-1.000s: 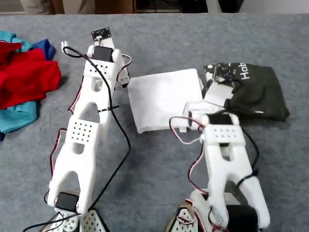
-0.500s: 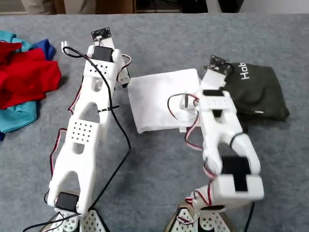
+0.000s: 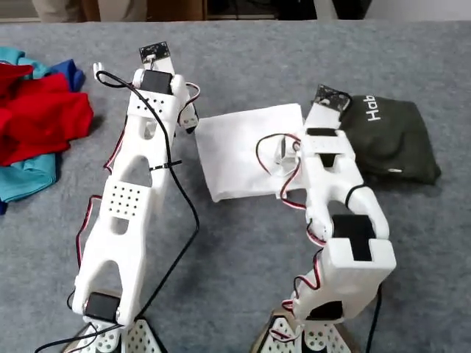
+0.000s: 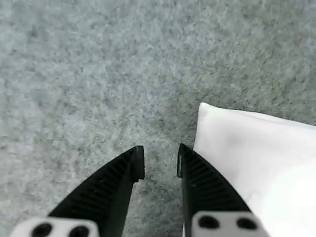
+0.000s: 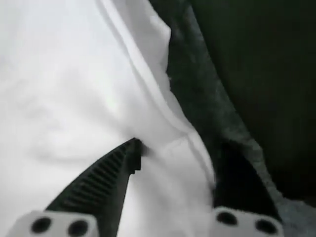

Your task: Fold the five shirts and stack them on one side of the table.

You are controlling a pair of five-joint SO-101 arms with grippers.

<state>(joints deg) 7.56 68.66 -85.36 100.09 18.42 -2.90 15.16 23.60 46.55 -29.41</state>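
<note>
shirts: folded smooth white cloth shirt (image 3: 243, 151) mid grey felt table (image 3: 243, 66), bundled dark olive shirt (image 3: 394, 143) with white lettering just beside | left gripper (image 4: 159, 165): parted, empty, by white shirt's corner | right gripper (image 5: 175, 163): spread over its edge

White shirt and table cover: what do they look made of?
White shirt: soft matte woven or knit cloth, likely cotton-like; it lies in limp folded layers with soft creases. Table cover: grey felt or short-pile carpet, matte; speckled, fuzzy fibre texture shows in the left wrist view.
</note>
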